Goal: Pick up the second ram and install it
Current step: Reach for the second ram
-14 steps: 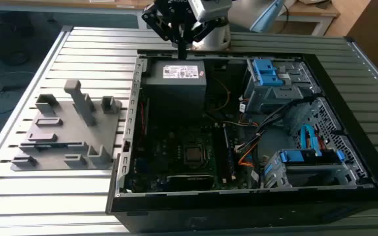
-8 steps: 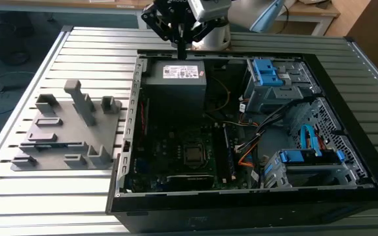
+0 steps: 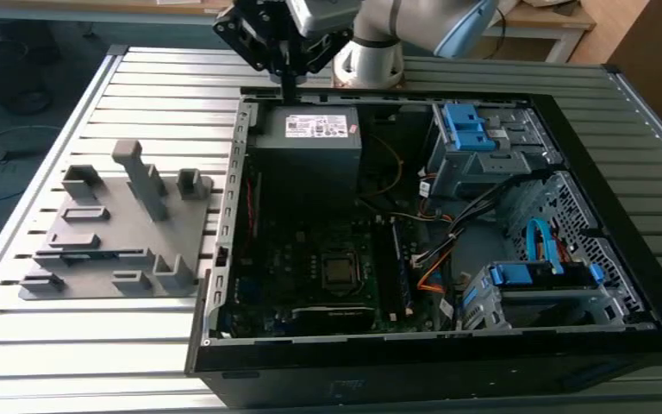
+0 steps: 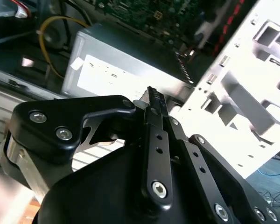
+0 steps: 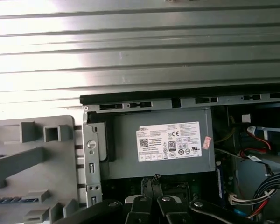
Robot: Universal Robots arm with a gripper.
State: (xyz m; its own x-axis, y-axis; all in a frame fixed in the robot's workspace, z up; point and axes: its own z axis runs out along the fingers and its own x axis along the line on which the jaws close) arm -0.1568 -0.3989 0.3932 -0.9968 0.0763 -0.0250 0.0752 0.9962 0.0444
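Observation:
My gripper hangs above the back edge of the open computer case, over the grey power supply. In both wrist views its black fingers are pressed together, with nothing showing between them. The second ram is a thin dark strip lying in a slot of the grey holder tray on the exterior view's left, well away from the gripper. In the first wrist view this ram shows at the tray's edge.
The motherboard holds the CPU socket, with another dark memory stick standing in a slot beside it. Blue drive brackets and cables fill the case's right side. The tray has upright ribs. Everything rests on a slatted metal table.

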